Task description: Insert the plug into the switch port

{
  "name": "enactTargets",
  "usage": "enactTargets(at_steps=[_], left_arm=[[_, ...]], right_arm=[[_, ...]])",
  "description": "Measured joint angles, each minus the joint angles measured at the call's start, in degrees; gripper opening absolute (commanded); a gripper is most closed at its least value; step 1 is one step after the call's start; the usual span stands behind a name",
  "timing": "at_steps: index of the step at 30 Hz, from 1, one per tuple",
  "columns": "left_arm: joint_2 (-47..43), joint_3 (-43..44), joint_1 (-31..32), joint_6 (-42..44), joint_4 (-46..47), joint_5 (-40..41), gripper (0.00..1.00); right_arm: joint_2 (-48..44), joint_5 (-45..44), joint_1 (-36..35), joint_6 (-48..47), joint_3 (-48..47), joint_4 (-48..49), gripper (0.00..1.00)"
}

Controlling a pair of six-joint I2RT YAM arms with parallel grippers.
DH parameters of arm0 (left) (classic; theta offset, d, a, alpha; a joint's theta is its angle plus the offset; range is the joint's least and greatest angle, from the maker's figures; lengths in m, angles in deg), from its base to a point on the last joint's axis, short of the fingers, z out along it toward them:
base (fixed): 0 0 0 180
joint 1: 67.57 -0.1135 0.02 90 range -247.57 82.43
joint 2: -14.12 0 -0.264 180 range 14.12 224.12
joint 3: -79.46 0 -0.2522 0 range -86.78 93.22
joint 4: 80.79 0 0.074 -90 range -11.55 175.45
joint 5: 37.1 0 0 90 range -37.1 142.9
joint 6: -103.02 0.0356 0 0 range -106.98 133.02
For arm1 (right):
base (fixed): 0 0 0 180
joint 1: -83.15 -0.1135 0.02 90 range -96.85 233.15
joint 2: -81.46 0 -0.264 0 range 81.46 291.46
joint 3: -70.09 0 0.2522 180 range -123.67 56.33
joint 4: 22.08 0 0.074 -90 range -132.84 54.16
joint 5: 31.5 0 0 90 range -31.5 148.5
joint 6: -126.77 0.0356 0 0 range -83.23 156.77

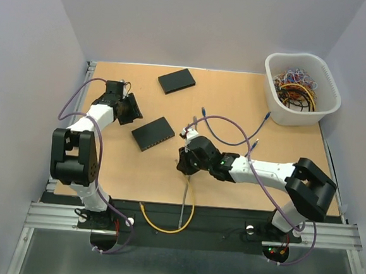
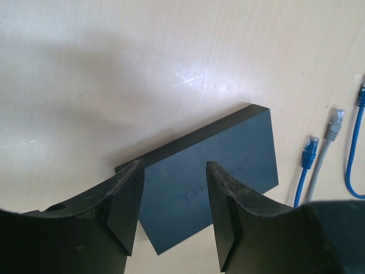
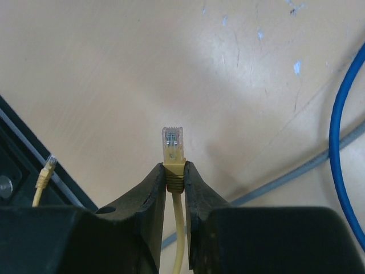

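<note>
A yellow cable's plug [image 3: 173,141], clear-tipped, sticks out past my right gripper [image 3: 174,169], which is shut on its ribbed yellow boot above bare table. In the top view that right gripper [image 1: 183,162] sits a little to the right of the nearer black switch [image 1: 153,133], apart from it. My left gripper [image 1: 132,109] hovers at that switch's left end. In the left wrist view, the left gripper [image 2: 174,169] is open, and the switch [image 2: 228,154] lies flat on the table beyond and between the fingers, untouched. A row of ports shows along the switch's front edge in the top view.
A second black switch [image 1: 176,80] lies at the back. A white bin [image 1: 301,89] of tangled cables stands at the back right. Loose blue and grey cables [image 1: 224,131] lie mid-table. The yellow cable [image 1: 163,223] loops over the front edge.
</note>
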Motion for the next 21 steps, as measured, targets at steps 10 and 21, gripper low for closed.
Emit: enactTargets(at_steps=[10,21], left_arm=[[6.05,-2.32,-0.17,1.79,0.68,-6.43,0.58],[-2.95,-15.87,-0.15,-0.2,3.54,-13.51,0.58]], right_arm=[[12.83,-1.25,-0.02,-3.19,-10.08,-0.68,0.01],[22.73,-3.15,-0.04,-6.36,-20.37,-3.19,0.0]])
